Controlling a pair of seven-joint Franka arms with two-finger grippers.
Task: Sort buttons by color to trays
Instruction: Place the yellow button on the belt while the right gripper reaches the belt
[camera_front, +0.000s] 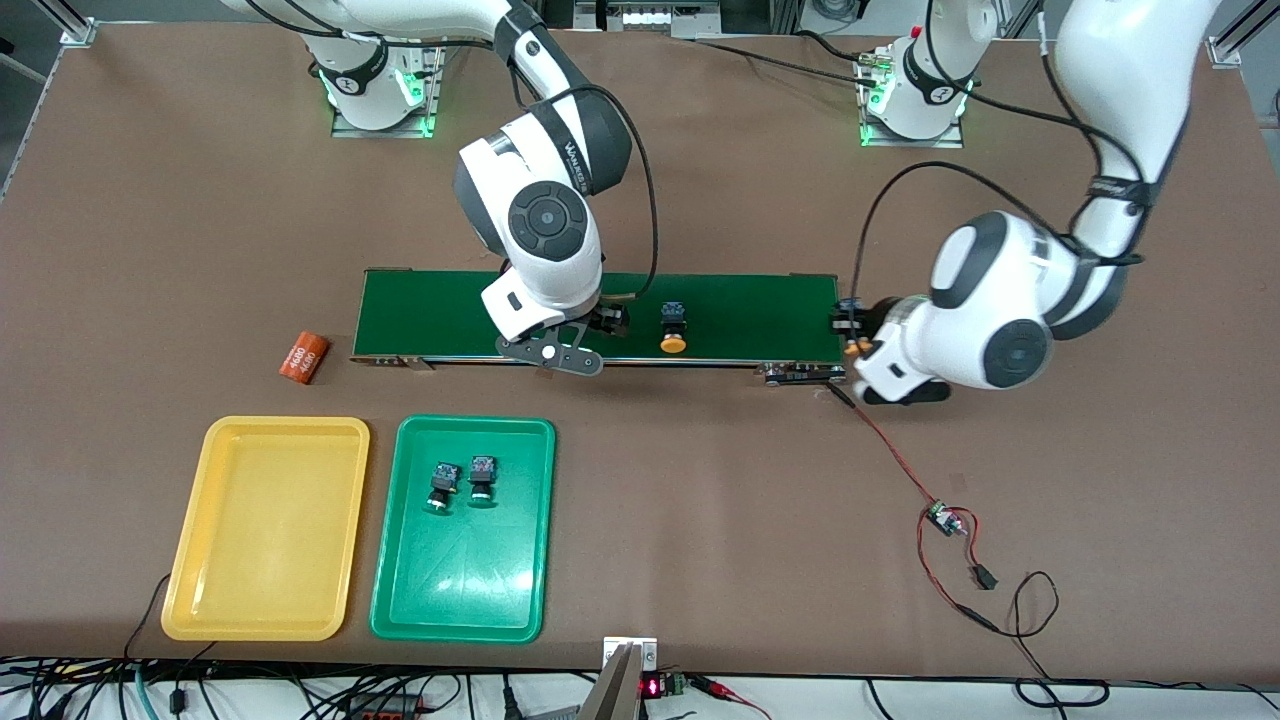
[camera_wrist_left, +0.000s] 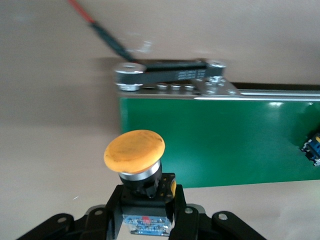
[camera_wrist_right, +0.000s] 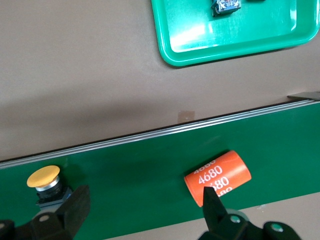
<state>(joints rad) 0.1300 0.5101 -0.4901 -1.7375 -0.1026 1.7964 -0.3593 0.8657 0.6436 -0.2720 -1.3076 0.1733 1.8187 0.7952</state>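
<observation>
At the belt's (camera_front: 600, 315) end and over its middle, two grippers.
Left gripper (camera_wrist_left: 146, 220) pinches a yellow button (camera_wrist_left: 135, 152); right gripper (camera_wrist_right: 142, 210) spreads wide over an orange cylinder (camera_wrist_right: 218, 176).

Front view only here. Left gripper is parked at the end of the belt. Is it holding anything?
Observer: Yes. The left wrist view shows the left gripper shut on a button with an orange-yellow cap, held just off the end of the conveyor belt.
Operator: The right arm blocks the belt under it. What's down there?
Observer: An orange cylinder printed 4680 lies on the belt under the right gripper. That gripper is open and holds nothing, and one fingertip is over the cylinder.
</observation>
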